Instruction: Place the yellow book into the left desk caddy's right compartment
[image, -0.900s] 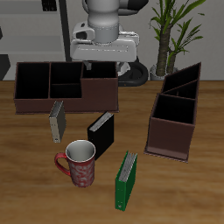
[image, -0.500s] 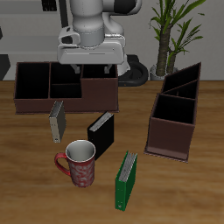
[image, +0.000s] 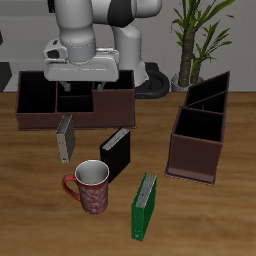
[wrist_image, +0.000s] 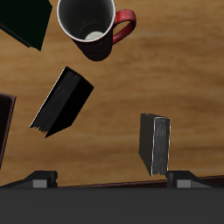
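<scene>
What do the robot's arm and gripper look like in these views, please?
The arm has glossy white rounded shells with dark grey-black joint sections. The gripper has a wide, pale grey-white body and short dark fingers. No cables or markings are discernible.

Even light, perhaps faint shadows

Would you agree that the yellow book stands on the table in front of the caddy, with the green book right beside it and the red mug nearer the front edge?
Not quite: the book right beside the yellow book is the black book, not the green book, which stands past the mug near the front edge. The exterior view shows this. The rest holds.
</scene>
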